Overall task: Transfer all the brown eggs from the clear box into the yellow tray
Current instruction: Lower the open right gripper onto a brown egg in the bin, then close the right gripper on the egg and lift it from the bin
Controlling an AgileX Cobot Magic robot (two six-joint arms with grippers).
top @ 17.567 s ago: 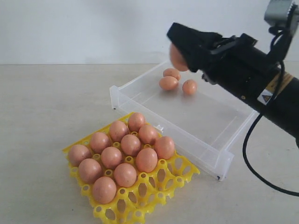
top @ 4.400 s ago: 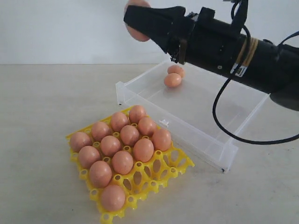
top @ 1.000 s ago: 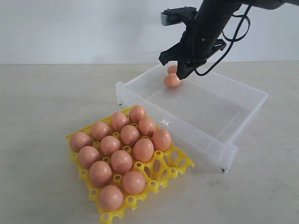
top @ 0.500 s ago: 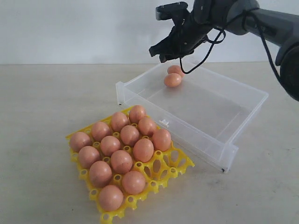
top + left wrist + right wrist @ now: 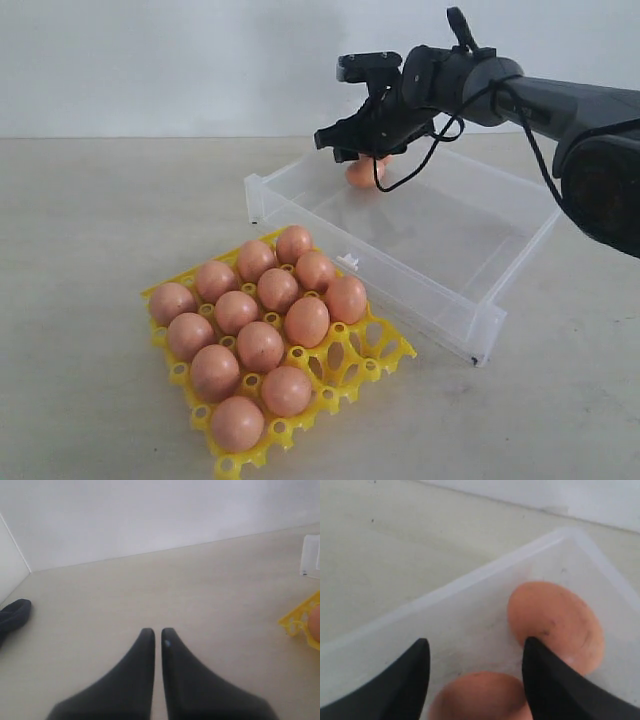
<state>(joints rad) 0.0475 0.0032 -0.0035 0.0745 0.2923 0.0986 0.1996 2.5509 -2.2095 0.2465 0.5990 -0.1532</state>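
Exterior view first. My right claw (image 5: 341,142) hangs low over the far corner of the clear box (image 5: 400,290), at about one o'clock from the yellow tray (image 5: 392,352). My own arm and its black cable (image 5: 384,184) are in the way here: most of one egg and a sliver of another peek out beneath the fingers, and how the jaws stand is hidden. The tray sits at seven o'clock on the pale table (image 5: 100,220), crowded with brown eggs (image 5: 260,346), with bare cups along its four-o'clock edge.

Over to the left wrist view, the only one showing my left claw (image 5: 154,632). It is clenched on nothing, a thin slit between the tips, above bare table. A corner of the yellow tray (image 5: 296,623) with one egg (image 5: 315,622), a corner of the clear box (image 5: 310,555) and a dark shape (image 5: 12,617) I cannot make out sit at the edges.

Now the right wrist view, and here is what the arm was hiding. My right claw (image 5: 476,677) is released, fingers (image 5: 415,680) part open, straddling the near egg (image 5: 480,697) on the box floor. Whether the pads touch it I cannot tell. A second egg (image 5: 555,625) lies just beyond one finger, close by the box's corner wall (image 5: 470,577).
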